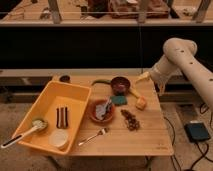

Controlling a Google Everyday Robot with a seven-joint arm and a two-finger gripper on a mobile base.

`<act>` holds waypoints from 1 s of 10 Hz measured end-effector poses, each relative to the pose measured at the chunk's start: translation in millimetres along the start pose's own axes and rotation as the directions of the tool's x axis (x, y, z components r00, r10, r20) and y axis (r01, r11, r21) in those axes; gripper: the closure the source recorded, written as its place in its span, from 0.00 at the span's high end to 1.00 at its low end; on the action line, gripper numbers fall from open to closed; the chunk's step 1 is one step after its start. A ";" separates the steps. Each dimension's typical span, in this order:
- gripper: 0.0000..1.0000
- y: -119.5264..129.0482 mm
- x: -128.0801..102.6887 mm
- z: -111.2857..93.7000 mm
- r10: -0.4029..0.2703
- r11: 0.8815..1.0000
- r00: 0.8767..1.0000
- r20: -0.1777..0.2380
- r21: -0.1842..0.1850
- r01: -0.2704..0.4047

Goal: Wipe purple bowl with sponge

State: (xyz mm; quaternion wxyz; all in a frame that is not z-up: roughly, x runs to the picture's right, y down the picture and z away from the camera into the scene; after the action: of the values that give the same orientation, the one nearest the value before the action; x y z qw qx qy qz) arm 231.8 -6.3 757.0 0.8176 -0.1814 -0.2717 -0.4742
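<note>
The purple bowl (120,84) stands upright near the table's back edge. Just in front of it, flat on the wood, lies the teal sponge (119,100). My gripper (143,77) hangs over the back right part of the table, a little to the right of the purple bowl and apart from it. It is open, and nothing shows between its fingers. The pale arm (179,54) reaches in from the right.
An orange-brown bowl (102,112) with a utensil in it sits in front of the sponge. A yellow-orange block (141,103), a dark crumbly pile (131,120) and a fork (94,136) lie nearby. A yellow bin (75,92) holding utensils and a cup fills the left side.
</note>
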 end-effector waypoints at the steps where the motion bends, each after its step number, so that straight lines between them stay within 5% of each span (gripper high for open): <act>1: 0.80 -4.5 0.4 4.9 0.041 0.999 0.999 0.000 0.004 -0.041; 6: 0.80 -12.7 -1.7 11.7 0.127 0.991 0.991 0.038 0.024 -0.128; 10: 0.80 -73.5 -38.9 49.7 0.214 0.976 0.974 0.071 0.030 -0.217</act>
State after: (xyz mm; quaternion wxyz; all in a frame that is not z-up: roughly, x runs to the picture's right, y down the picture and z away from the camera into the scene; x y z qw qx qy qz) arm 138.4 12.0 775.0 0.8579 -0.2101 -0.2866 -0.3711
